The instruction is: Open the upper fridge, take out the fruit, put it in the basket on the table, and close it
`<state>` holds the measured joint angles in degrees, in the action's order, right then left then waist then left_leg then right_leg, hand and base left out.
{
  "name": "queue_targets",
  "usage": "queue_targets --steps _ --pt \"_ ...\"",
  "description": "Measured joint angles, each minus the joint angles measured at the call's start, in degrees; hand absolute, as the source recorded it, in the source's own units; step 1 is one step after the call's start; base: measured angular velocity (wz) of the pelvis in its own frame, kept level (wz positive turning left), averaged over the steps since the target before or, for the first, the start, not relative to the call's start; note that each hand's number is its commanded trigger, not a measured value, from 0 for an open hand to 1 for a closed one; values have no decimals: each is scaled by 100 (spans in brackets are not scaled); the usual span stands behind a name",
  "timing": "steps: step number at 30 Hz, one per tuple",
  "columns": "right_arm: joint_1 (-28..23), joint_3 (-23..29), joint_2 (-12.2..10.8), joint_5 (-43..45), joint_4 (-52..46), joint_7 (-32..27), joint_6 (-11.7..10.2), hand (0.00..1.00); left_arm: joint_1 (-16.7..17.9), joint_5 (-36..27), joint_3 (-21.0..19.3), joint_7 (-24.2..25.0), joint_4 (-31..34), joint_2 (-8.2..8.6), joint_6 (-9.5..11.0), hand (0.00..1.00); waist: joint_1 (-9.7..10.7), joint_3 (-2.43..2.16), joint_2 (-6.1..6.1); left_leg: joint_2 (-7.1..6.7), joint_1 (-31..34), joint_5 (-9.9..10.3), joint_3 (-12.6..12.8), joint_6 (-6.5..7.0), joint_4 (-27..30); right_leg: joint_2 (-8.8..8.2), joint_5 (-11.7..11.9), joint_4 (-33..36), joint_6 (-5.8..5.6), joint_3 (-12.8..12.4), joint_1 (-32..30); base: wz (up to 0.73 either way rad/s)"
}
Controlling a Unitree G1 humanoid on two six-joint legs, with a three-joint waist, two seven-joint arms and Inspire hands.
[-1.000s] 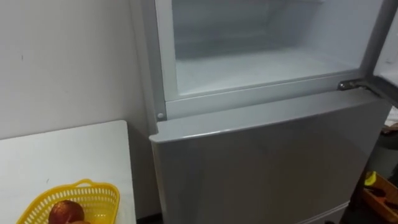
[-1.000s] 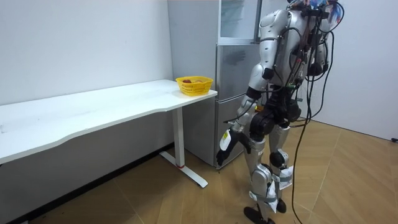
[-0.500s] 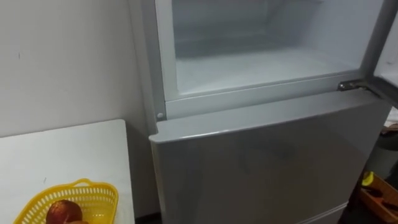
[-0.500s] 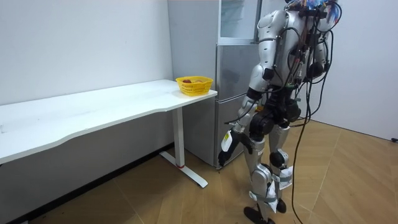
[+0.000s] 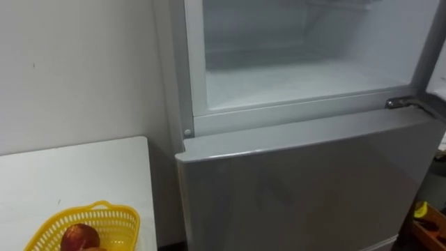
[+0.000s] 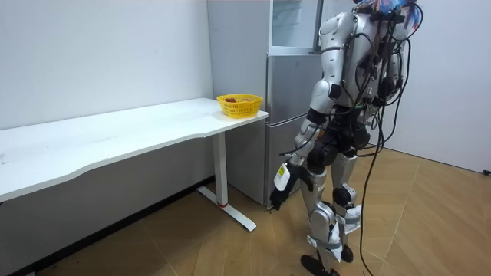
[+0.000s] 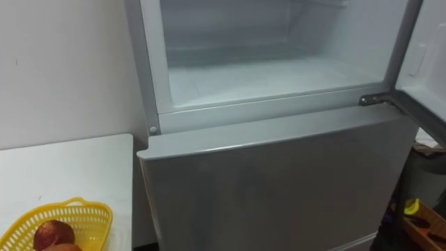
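- The robot stands upright facing a grey fridge, close to it. A white surface stands just beside the fridge, at the robot's 9 o'clock.
- The upper compartment sits at 12 o'clock in the eye views. Its door stands open toward 3 o'clock, hung on a metal hinge at the compartment's lower right corner.
- The part of the compartment in sight is bare, with a pale floor, pale walls and nothing standing on it. The frame cuts off its top, so anything higher cannot be judged.
- The lower door, directly under the compartment, is closed.
- A yellow basket stands on the surface at 7 o'clock, near the end closest to the fridge.
- A round red fruit lies in the basket. A second piece touches it at the very bottom edge of the view.
- In the room view the left hand hangs low by the robot's thigh, at about 8 o'clock from its waist. It is well apart from both fridge and basket. It is spread open.
- Judged from this, the fetching looks done, because the visible compartment is empty and the fruit rests in the basket. What seems left is shutting the upper door, and no hand is near it yet.
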<state>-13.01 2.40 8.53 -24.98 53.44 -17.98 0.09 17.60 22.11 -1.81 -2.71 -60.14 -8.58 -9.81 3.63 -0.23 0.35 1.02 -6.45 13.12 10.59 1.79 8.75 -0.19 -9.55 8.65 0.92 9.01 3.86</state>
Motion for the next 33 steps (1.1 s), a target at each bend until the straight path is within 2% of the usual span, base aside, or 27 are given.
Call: queue_targets --steps 4,7,10,15,17,23,27,33 --pt "155 117 -2 -29 790 438 179 0 -6 -1 -158 129 41 45 -68 0 -61 -4 25 -16 -13 0 -97 0 5 -16 -11 -2 -3 68 42 8" --pt "192 268 0 -20 1206 679 331 0 -13 8 -397 195 42 66 -79 0 -69 6 -18 -48 -26 -1 -269 1 15 -49 -61 1 -17 211 89 23" --pt "286 373 -7 -15 1583 869 469 0 2 8 -553 224 20 122 -196 0 -128 20 -53 -66 -24 0 -290 1 59 -75 -108 0 -30 252 94 12" --pt "295 404 -14 348 1800 1073 553 0 -38 -5 -712 237 -24 152 -315 0 -250 26 -114 -68 -17 -1 -318 1 60 -79 -108 1 -29 284 98 3" --pt "417 401 -1 656 1814 1075 659 0 -72 -8 -699 237 -19 149 -387 0 -248 25 -114 -70 -21 -1 -317 1 61 -79 -107 11 -28 268 95 -3" --pt "512 407 17 874 1874 1191 735 0 -205 -2 -706 240 24 137 -395 0 -248 26 -112 -69 -17 0 -313 1 80 -77 -108 11 -27 252 99 0" --pt "529 519 1 357 2035 1296 759 0 -223 5 -734 241 47 136 -396 0 -235 25 -114 -71 -32 0 -317 1 87 -74 -108 17 -27 249 133 0" --pt "352 799 -30 -1112 2216 1467 874 0 -186 8 -950 233 32 143 -391 0 -199 38 -155 -74 -119 0 -302 0 65 -78 -146 0 -23 256 216 0"
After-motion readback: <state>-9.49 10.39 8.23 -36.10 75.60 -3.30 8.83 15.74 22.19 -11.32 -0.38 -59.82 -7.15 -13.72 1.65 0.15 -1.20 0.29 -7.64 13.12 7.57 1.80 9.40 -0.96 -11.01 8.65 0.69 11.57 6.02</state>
